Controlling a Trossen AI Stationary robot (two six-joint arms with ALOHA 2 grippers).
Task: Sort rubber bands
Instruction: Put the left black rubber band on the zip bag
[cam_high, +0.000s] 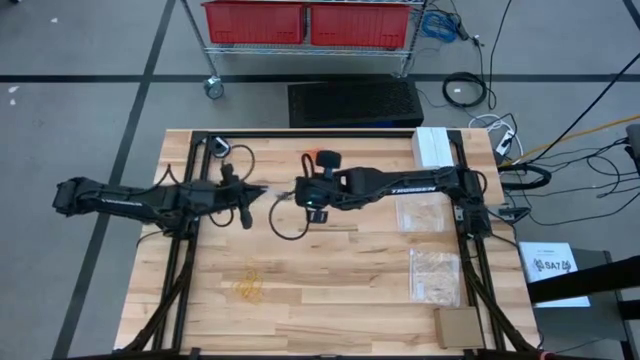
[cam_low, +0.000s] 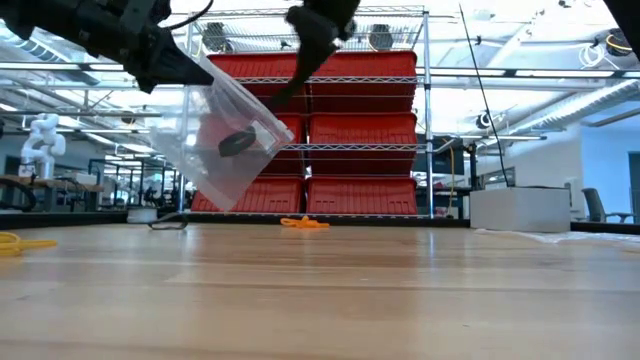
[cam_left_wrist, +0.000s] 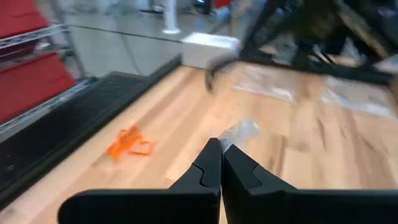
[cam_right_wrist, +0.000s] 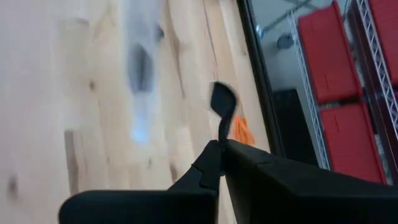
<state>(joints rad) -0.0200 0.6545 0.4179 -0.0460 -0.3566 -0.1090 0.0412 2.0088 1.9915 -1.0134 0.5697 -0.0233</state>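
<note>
A clear plastic bag (cam_low: 225, 130) with a black cluster of rubber bands (cam_low: 237, 142) inside hangs above the table's middle, my left gripper (cam_left_wrist: 221, 146) shut on it. Just to its right, my right gripper (cam_right_wrist: 221, 144) is shut on a black rubber band (cam_right_wrist: 222, 99). In the high view the two grippers nearly meet: left (cam_high: 260, 192), right (cam_high: 292, 194). Orange rubber bands (cam_low: 305, 223) lie on the table near its far edge. Pale yellow rubber bands (cam_high: 250, 288) lie nearer the front, left of centre. My left gripper pinches a bit of the bag's clear film (cam_left_wrist: 239, 132) between its two fingertips, coming from the table's left and slanting slightly down. The bag hangs tilted below the fingers (cam_low: 165, 62), clear of the table. My right gripper pinches the black rubber band (cam_right_wrist: 220, 127) at its fingertips, slanting down from the table's right. The band sticks out beyond the tips and is lifted clear of the table.
Two more clear bags (cam_high: 420, 212) (cam_high: 435, 275) lie at the table's right side. A white box (cam_high: 432, 145) stands at the far right and a cardboard box (cam_high: 458, 325) at the near right. A black cable loop (cam_high: 285, 225) hangs under the right arm.
</note>
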